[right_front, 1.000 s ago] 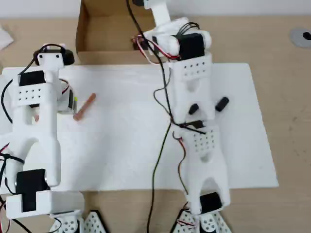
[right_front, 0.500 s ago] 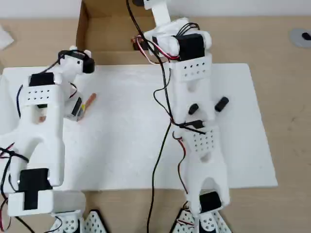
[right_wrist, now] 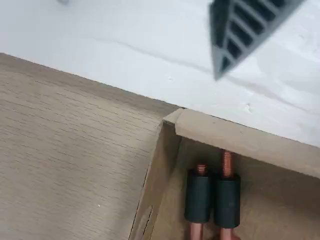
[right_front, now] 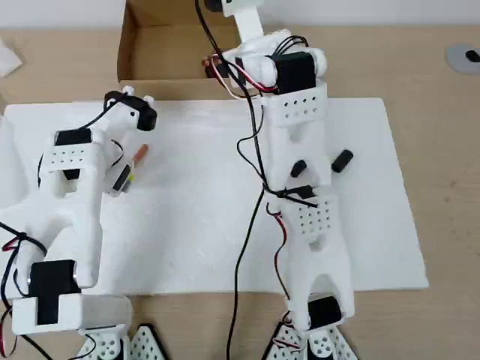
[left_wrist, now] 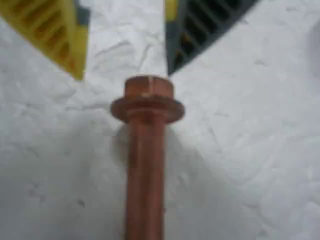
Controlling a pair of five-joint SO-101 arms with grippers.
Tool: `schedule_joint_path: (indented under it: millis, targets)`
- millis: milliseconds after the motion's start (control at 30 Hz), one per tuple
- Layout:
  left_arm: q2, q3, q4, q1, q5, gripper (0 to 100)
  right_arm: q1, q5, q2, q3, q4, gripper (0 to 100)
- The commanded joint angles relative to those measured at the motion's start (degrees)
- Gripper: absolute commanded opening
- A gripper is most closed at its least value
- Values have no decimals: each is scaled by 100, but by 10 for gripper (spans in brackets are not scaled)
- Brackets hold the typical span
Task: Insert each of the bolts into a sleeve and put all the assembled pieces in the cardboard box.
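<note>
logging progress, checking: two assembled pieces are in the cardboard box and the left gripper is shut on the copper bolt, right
Not shut: the left wrist view shows the left gripper open, the copper bolt lying free on the foam. Two assembled pieces are in the cardboard box.

I count one bare bolt [left_wrist: 145, 165] before my left jaws; two sleeved bolts [right_wrist: 227, 200], one cardboard box [right_wrist: 240, 142] under my right jaws.
</note>
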Motion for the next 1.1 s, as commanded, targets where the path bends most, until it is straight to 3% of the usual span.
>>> schedule_joint_path:
  millis: [0,200,433,800,1067]
  targets:
    - [-40,132,-264,-35,-18,118,57,53,-488,-251,26,369]
    - [-40,387,-695,-35,53,117,57,26,-488,-251,26,369]
    - [-84,-114,-747,-70,949,119,57,26,-488,-251,26,369]
    - [57,-62,-1011,88,923,119,66,53,-488,-251,149,369]
    - [1314,-264,-1284,229,730,118,57,53,-488,-251,149,369]
